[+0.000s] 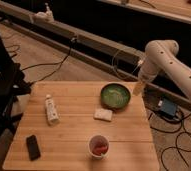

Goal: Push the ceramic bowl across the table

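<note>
The green ceramic bowl point(115, 95) sits near the far right corner of the light wooden table point(74, 127). My gripper point(138, 90) hangs from the white arm point(164, 60) just right of the bowl's rim, at the table's right edge, well above the bowl's level. It does not touch the bowl.
A white tube point(51, 109) lies left of centre. A white sponge-like block point(103, 114) lies in front of the bowl. A white cup with red contents point(98, 146) stands near the front edge. A black phone point(33, 147) lies front left. Cables and a blue box point(167, 107) lie on the floor to the right.
</note>
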Motion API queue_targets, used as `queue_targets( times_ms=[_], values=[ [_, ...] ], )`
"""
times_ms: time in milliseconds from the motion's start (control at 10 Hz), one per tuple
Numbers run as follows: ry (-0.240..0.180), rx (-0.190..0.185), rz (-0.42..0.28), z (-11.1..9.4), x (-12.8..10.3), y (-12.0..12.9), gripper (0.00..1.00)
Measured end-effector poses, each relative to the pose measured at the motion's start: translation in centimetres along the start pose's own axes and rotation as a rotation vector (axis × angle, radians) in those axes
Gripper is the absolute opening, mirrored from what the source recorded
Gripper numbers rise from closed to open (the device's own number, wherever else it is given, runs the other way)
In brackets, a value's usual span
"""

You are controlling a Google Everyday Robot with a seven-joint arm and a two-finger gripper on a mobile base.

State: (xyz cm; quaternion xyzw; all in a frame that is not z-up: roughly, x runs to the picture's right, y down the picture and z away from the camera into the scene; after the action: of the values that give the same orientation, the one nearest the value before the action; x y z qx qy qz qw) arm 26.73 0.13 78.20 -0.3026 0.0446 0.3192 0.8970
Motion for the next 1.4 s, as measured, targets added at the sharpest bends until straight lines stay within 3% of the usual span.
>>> queue_targets(
  times_ms=[300, 400, 700, 1200, 1400],
  values=[
    [0.002, 0.005, -0.002, -0.1, 0.0, -0.2, 0.08],
    [0.02, 0.038, -0.019, -0.1, 0.3, -1.4, 0.01],
    [0.048, 0.095, -0.034, 1.8, 1.5, -4.0, 0.0],
    [0.039, 0.103, 0.003, 7.1, 2.5, -5.6, 0.0],
    [0.039, 0.105, 0.006, 7.0, 2.5, -5.7, 0.0]
  ],
)
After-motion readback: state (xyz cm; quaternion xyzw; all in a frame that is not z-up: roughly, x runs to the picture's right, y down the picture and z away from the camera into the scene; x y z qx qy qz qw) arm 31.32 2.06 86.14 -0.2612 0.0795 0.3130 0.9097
